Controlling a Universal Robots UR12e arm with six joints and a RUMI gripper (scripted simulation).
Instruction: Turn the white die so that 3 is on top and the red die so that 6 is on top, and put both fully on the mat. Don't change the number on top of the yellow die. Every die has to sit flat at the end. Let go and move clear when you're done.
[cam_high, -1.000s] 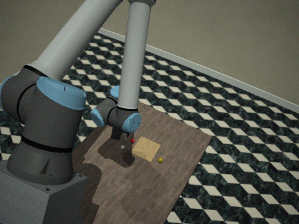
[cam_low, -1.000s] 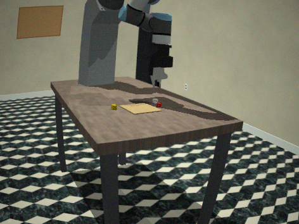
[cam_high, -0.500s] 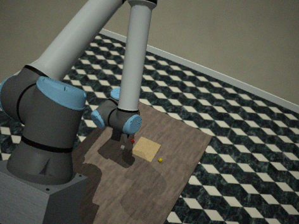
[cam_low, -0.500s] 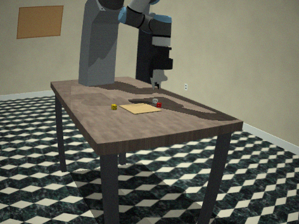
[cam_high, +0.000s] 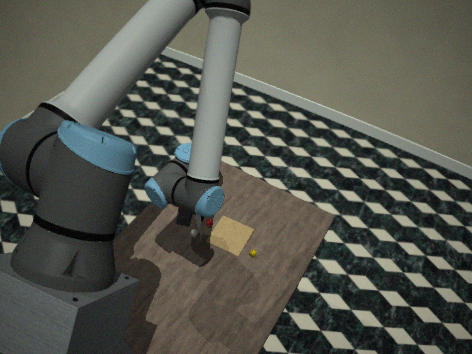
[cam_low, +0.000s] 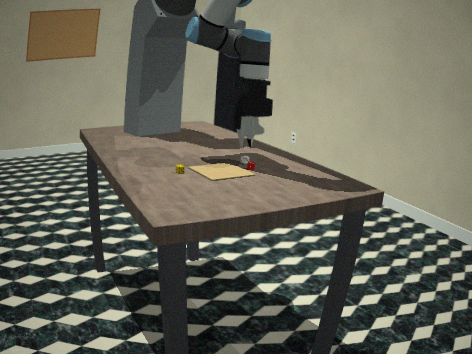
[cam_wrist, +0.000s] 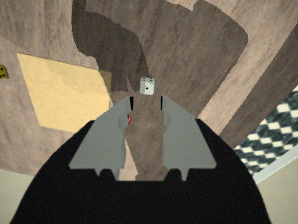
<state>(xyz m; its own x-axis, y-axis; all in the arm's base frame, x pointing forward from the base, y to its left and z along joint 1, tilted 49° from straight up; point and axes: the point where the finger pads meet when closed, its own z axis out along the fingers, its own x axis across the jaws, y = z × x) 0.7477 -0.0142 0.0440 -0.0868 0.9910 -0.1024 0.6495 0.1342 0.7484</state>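
Observation:
The white die (cam_wrist: 147, 86) lies on the wooden table just off the tan mat (cam_wrist: 65, 97), a little beyond my fingertips. It also shows in the top view (cam_high: 193, 232) and the exterior view (cam_low: 244, 159). The red die (cam_low: 251, 165) sits beside it at the mat's corner; in the wrist view only a red sliver (cam_wrist: 129, 120) shows behind my left finger. The yellow die (cam_high: 253, 253) lies on the table on the other side of the mat (cam_high: 231, 235). My gripper (cam_wrist: 147, 97) hangs above the table over the white and red dice, with its fingers a narrow gap apart and nothing between them.
The arm's grey base block (cam_high: 45, 310) stands at the table's end. The table edge (cam_wrist: 260, 150) runs close on the right of the wrist view, with checkered floor beyond it.

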